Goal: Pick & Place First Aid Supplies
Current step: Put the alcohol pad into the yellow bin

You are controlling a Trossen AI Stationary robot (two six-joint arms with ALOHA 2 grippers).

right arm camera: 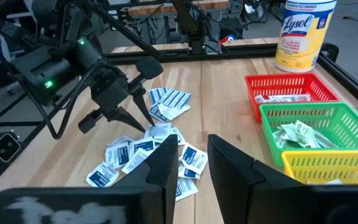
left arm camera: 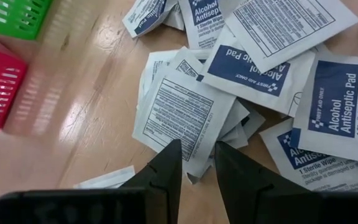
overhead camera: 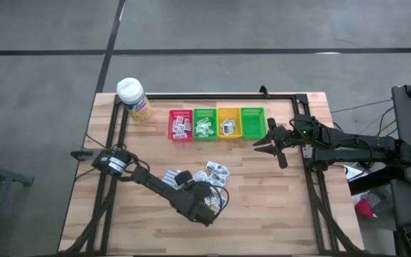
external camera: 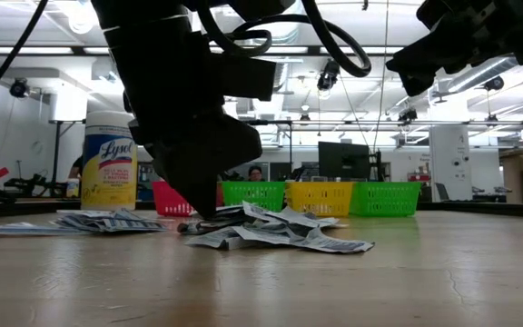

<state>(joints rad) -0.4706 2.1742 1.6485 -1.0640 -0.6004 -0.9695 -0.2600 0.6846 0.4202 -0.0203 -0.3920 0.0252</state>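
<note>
The first aid supplies are small white sachets with blue or grey print. They lie in a loose heap (overhead camera: 216,171) mid-table, with a smaller heap (overhead camera: 173,176) to its left. My left gripper (left arm camera: 197,165) points steeply down at the left side of the main heap (external camera: 261,227). It is open by a narrow gap, one finger on each side of the corner of a grey-printed sachet (left arm camera: 179,115). My right gripper (overhead camera: 270,140) hangs in the air beside the right green bin (overhead camera: 252,121), open by a narrow gap (right arm camera: 193,146), with nothing between its fingers. My left gripper comes at the heap slanting from above and from the table's near side. The grey-printed sachet's left corner (left arm camera: 196,167) lies in the gap between the two fingers, flat on the sachets beneath it. Whether the fingers touch it I cannot tell.
Four bins stand in a row at the back: red (overhead camera: 180,125), green (overhead camera: 205,125), yellow (overhead camera: 228,123) and green; the first three hold packets. A white-capped yellow bottle (overhead camera: 133,96) stands at the far left corner. A black frame (overhead camera: 212,96) borders the tabletop.
</note>
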